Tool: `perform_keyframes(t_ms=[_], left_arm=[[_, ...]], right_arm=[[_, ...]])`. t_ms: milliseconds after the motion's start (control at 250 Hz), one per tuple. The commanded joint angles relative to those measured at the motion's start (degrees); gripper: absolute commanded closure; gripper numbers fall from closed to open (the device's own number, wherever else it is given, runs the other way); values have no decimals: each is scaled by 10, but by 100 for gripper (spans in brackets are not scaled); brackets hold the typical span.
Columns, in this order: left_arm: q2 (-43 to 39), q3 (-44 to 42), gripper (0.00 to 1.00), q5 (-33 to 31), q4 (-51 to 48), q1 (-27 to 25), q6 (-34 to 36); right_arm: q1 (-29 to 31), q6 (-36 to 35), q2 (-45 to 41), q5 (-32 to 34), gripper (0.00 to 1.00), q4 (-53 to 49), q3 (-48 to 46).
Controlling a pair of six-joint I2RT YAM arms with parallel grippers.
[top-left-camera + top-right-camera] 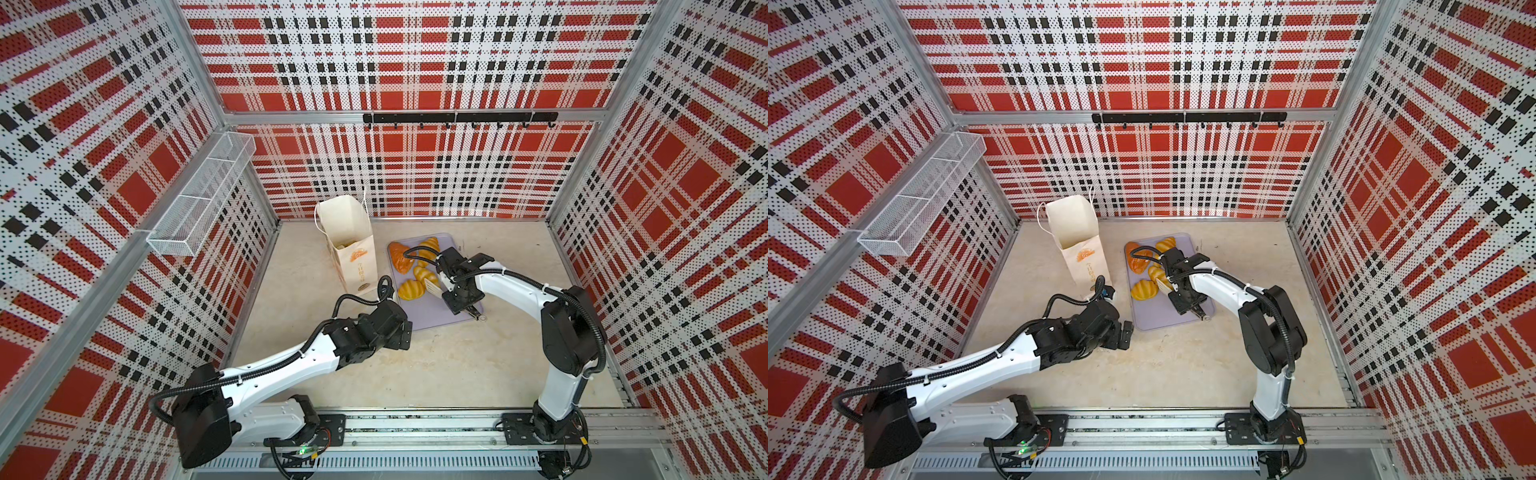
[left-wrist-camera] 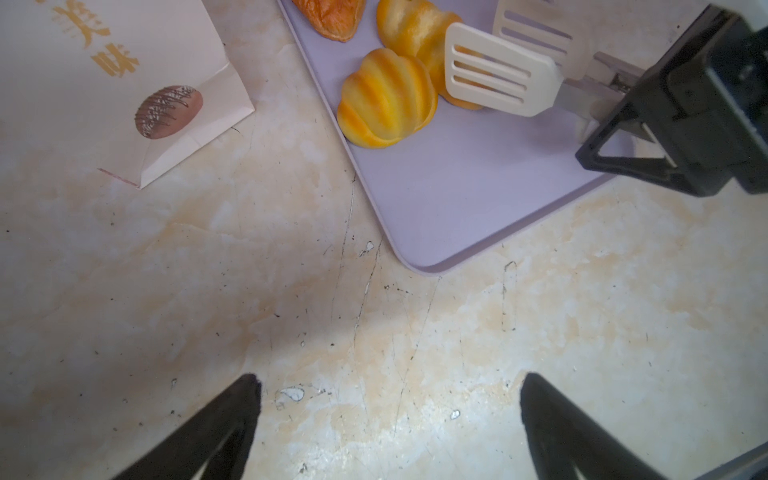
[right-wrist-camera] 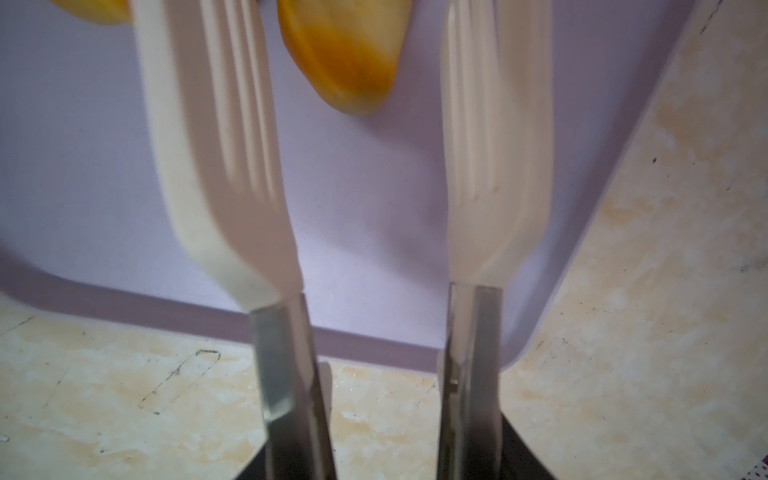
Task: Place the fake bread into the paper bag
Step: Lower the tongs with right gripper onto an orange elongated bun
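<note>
Fake bread lies on the lilac tray [image 1: 424,318]: a reddish-brown croissant [image 1: 400,257], a yellow croissant [image 1: 429,245] and two yellow striped rolls [image 1: 411,289] [image 2: 415,29]. The paper bag [image 1: 351,249] stands upright and open just left of the tray. My right gripper [image 3: 384,440] is shut on a pair of tongs [image 2: 494,79] with cream slotted heads. The two heads stand apart, either side of the farther roll [image 3: 345,58]. My left gripper [image 2: 388,382] hangs open over bare table by the tray's near corner, with nothing between its fingers.
A white wire-mesh basket [image 1: 199,199] hangs on the left wall. A black hook rail [image 1: 457,118] runs along the back wall. Plaid walls close in three sides. The arms' base rail [image 1: 415,428] runs along the front edge.
</note>
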Motion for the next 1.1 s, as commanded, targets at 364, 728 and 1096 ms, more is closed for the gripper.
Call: perform_keyframes(t_ms=[364,728,1096], left_arm=[[-10,9,1,-22,1,-5,8],[-1,8,1,-17,16,-7,13],[5,2,1,-14,28,-15,14]], right_arm=[[-2,-12,3,3,63,-31,-4],[-5,6,-76,21,65,-34,-81],[-6,37,-111,18,56,-15,-121]])
